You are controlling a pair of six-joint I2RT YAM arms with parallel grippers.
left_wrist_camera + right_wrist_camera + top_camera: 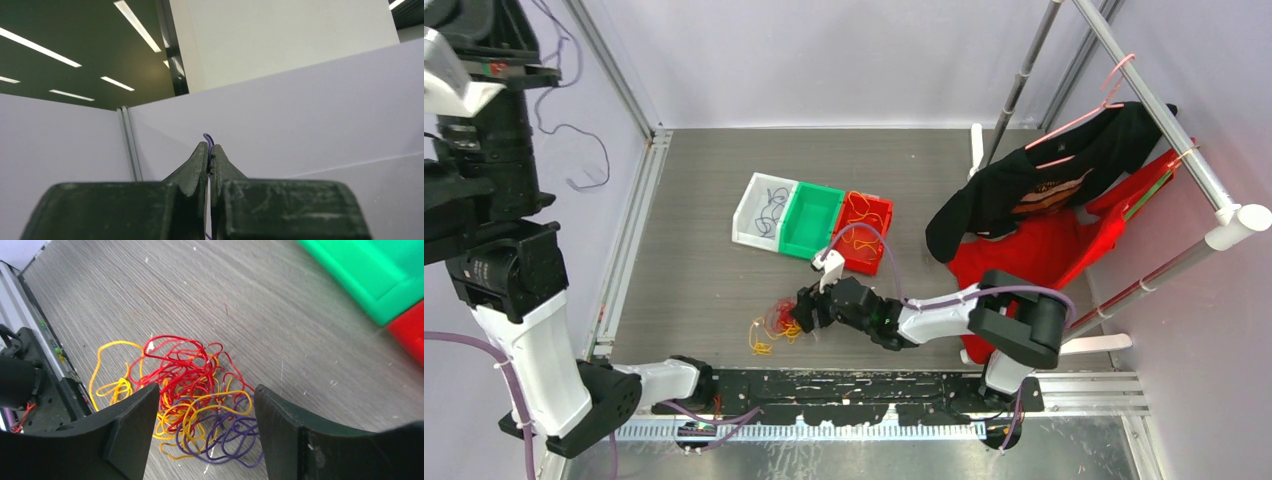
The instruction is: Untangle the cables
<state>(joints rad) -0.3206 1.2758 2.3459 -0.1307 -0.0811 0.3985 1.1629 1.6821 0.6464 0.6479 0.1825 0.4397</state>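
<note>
The cables (200, 390) lie as a loose red, orange-yellow and purple tangle on the grey table, seen near the front edge (776, 322) in the top view. My right gripper (207, 400) hangs just above the tangle, open, one finger on each side of it and nothing gripped; in the top view this gripper (804, 312) sits at the tangle's right edge. My left gripper (210, 149) is raised high toward the wall and is shut on one thin purple cable (208, 137), which pokes out above its tips. A purple strand (608, 160) dangles along the left wall.
Three bins stand side by side mid-table: a white bin (746, 205) with dark strands, a green bin (814, 215), and a red bin (869, 197) with orange-yellow strands. Black and red garments (1044, 200) hang from a rack at the right. The arm-base rail (874, 385) runs along the front.
</note>
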